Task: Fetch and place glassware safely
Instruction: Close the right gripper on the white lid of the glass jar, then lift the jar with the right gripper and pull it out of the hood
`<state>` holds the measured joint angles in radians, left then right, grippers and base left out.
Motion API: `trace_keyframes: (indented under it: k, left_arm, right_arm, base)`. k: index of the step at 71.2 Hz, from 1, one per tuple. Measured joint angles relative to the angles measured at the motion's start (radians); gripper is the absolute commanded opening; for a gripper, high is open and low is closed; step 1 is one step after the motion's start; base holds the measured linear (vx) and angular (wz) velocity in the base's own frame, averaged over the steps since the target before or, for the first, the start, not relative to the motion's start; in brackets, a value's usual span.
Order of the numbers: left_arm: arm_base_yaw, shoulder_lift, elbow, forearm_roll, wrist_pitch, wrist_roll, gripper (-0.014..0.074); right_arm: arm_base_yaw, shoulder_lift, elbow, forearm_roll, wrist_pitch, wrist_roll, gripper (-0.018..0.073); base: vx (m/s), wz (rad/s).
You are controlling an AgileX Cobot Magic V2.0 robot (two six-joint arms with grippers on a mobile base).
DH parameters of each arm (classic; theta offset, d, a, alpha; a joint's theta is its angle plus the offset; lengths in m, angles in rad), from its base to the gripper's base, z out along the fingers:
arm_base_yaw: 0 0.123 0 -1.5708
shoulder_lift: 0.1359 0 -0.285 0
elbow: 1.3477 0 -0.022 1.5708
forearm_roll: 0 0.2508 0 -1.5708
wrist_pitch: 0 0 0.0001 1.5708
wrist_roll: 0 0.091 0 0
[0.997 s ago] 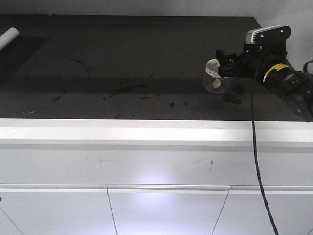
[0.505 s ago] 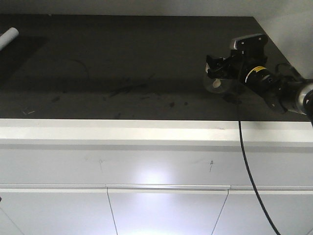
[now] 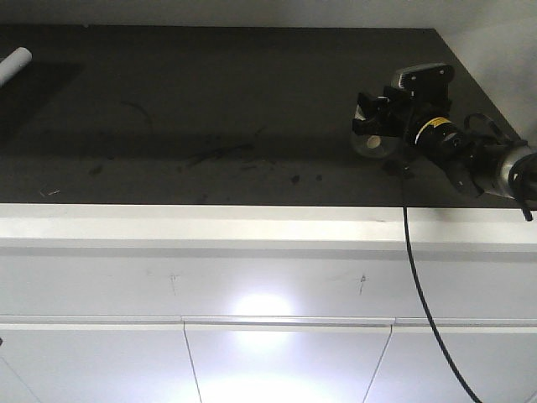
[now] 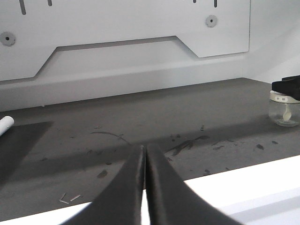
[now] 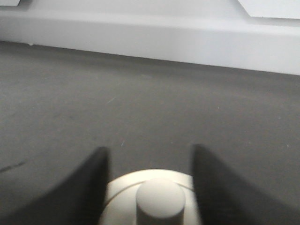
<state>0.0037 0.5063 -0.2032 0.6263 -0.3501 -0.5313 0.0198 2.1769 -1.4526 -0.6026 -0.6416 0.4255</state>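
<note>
The glassware [image 3: 370, 143] is a small clear jar with a cream-white knobbed lid, standing on the dark countertop at the right. In the right wrist view its lid [image 5: 150, 197] fills the space between the two black fingers, which touch its rim on both sides. My right gripper [image 3: 367, 119] reaches in from the right and is shut on the lid. The left wrist view shows the jar [image 4: 285, 112] at the far right with a black finger [image 4: 287, 86] over its lid. My left gripper [image 4: 143, 147] is shut on nothing, held back in front of the counter, higher than its top.
A white cylindrical tube [image 3: 15, 63] lies at the far left of the countertop [image 3: 210, 109], also seen as the tube [image 4: 4, 124]. A white ledge [image 3: 252, 222] runs along the front, above cabinet doors. A white panel wall [image 4: 122, 51] closes the back. A black cable [image 3: 417, 277] hangs down.
My right gripper swung in lower and leftward over the jar and its fingers closed round the lid. The jar stays on the countertop.
</note>
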Motion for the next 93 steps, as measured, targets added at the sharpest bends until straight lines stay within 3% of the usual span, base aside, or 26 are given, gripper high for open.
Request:
trace_keyframes:
  k: [5,33,42,54,62,77,93]
  left_arm:
    - [0.0,0.0,0.0,0.0,0.0,0.0,-0.0001]
    - [0.0,0.0,0.0,0.0,0.0,0.0,-0.0001]
    - [0.0,0.0,0.0,0.0,0.0,0.0,-0.0001]
    - [0.0,0.0,0.0,0.0,0.0,0.0,-0.0001]
    - [0.0,0.0,0.0,0.0,0.0,0.0,-0.0001]
    - [0.0,0.0,0.0,0.0,0.0,0.0,0.0]
    - [0.0,0.0,0.0,0.0,0.0,0.0,-0.0001]
  right_arm:
    - [0.0,0.0,0.0,0.003,-0.007,0.0,-0.0015]
    - [0.0,-0.046,0.006,-0.017,0.037,0.016,-0.0006]
    - [0.0,-0.106,0.006,-0.11,0.064,0.093,-0.0003]
    - [0.0,-0.191,0.009,-0.334,0.084,0.292,-0.0003]
    - [0.0,-0.265,0.056,-0.412,0.085,0.4,-0.0003]
    - [0.0,-0.428,0.279,-0.409,0.089,0.41,-0.0003]
    - [0.0,-0.634,0.55,-0.303,0.092,0.34,-0.0003]
  base:
    - [0.0,0.0]
    - [0.0,0.0]
    - [0.0,0.0]
    - [0.0,0.0]
    - [0.0,0.0]
    - [0.0,0.0]
    - [0.0,0.0]
